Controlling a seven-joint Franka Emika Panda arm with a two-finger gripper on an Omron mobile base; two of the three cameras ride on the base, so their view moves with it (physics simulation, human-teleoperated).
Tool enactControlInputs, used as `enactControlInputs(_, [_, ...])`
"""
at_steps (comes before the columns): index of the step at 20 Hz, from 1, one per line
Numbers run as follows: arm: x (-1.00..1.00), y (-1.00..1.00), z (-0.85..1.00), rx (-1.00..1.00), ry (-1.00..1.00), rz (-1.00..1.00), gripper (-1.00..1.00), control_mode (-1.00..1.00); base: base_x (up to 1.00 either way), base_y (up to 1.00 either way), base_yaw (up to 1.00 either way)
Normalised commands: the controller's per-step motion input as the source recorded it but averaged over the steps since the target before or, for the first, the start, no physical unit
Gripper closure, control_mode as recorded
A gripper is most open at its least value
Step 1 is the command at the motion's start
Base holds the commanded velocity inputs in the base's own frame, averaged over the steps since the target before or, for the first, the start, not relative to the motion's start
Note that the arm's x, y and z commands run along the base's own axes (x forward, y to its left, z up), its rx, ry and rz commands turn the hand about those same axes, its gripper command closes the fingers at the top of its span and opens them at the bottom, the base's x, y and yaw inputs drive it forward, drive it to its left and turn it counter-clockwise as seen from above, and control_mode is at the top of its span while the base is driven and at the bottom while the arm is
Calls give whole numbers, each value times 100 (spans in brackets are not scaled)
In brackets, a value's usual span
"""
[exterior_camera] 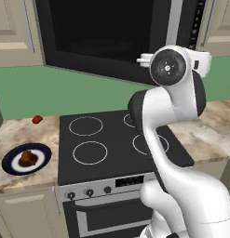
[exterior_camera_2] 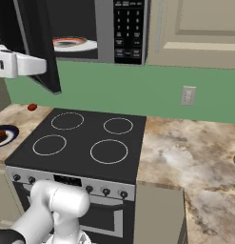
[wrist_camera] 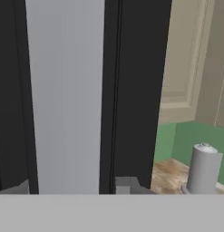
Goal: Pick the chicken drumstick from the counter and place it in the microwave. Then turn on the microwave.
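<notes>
Chicken drumstick (exterior_camera: 27, 158) sits on a dark-rimmed plate (exterior_camera: 11, 163) on the counter (exterior_camera: 23, 135) left of the black stove (exterior_camera: 111, 148), far below and well left of the pincer (wrist_camera: 72, 188), nothing touching it. A small red object (exterior_camera: 37, 119) lies on the counter behind the plate, near the green wall. Microwave (exterior_camera_2: 114, 28) hangs above the stove with its door (exterior_camera_2: 35, 43) swung open toward the arm; inside, a white turntable plate (exterior_camera_2: 73, 44) shows, keypad (exterior_camera_2: 129, 31) to its right. The pincer is raised to door height, right up against the door's silver trim (wrist_camera: 65, 90), which runs between the two finger tips (wrist_camera: 124, 185) and blocks the way into the cavity. Cannot tell if the tips are spread free or pinching the door edge. Beyond the pincer, beige cabinets (wrist_camera: 186, 63) and a grey cylinder (wrist_camera: 203, 167) standing upright on the counter. A wall outlet (exterior_camera_2: 187, 96) is above the right-hand counter stretch.
</notes>
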Motion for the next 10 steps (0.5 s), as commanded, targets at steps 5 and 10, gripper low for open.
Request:
enactControlInputs(5, [-97, 33, 2, -3, 0, -7, 100, -100, 0, 0, 0])
enactControlInputs(10, [-87, 33, 0, -3, -4, 0, 100, -100, 0, 0, 0])
